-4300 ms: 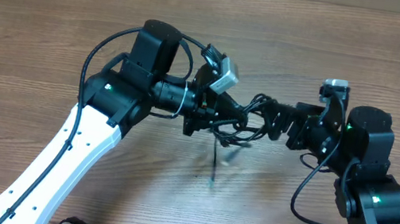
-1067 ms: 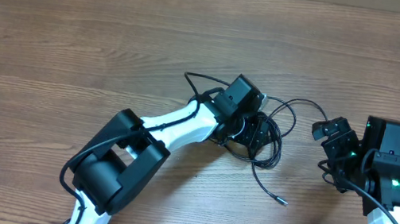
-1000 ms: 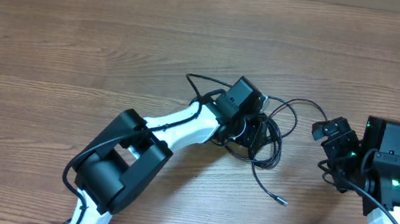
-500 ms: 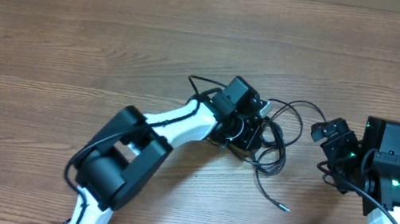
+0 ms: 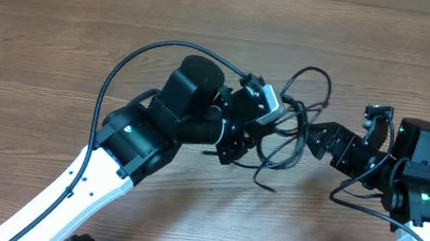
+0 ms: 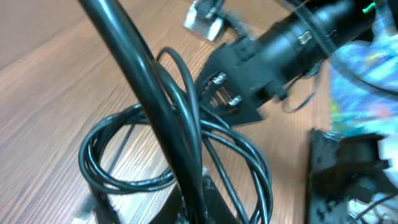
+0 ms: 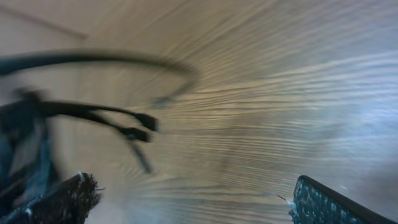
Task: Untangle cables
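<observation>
The cables [image 5: 285,140] are a tangle of thin black loops hanging between the two grippers above the wooden table, with one loop sticking up and one end dangling down. My left gripper [image 5: 235,144] is shut on the bundle and holds it up. In the left wrist view the loops [image 6: 137,185] spread out from the jaws [image 6: 199,208], and the right gripper [image 6: 249,93] points at them from behind. My right gripper [image 5: 318,142] is open, its tip right beside the tangle. The right wrist view, with the jaws [image 7: 199,199] wide apart, shows blurred cable strands [image 7: 93,112] at the left.
The wooden table [image 5: 57,26] stretches all round. A thicker black arm wire [image 5: 134,60] arcs over the left arm, and another [image 5: 342,193] loops below the right arm.
The left gripper has barely moved, still holding the cable bundle off the table. The right gripper has turned toward the tangle.
</observation>
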You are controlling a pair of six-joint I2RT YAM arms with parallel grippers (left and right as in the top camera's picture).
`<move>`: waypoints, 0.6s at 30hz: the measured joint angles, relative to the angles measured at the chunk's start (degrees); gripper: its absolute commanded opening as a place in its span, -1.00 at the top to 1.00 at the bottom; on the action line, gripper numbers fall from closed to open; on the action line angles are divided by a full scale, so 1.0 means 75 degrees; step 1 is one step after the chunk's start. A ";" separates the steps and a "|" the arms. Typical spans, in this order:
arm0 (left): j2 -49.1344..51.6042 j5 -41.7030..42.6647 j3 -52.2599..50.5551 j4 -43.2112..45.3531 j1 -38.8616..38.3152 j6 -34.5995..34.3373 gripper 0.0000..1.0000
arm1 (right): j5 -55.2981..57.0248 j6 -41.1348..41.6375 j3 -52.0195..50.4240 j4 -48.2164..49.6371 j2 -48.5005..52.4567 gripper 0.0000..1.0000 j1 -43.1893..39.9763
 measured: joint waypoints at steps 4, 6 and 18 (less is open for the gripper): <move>-0.0006 -0.1128 -0.0006 -0.0510 0.0000 -0.0041 0.92 | -0.0562 -0.0259 0.0000 0.0061 -0.0003 -1.00 0.0000; -0.0006 -0.1478 -0.0006 -0.0510 0.0000 -0.0149 0.92 | -0.0694 -0.0297 0.0000 0.0125 -0.0003 -1.00 0.0000; -0.0006 0.0052 -0.0009 0.0335 0.0000 -0.0828 0.92 | -0.1859 -0.1670 0.0000 0.0848 -0.0003 -1.00 0.0000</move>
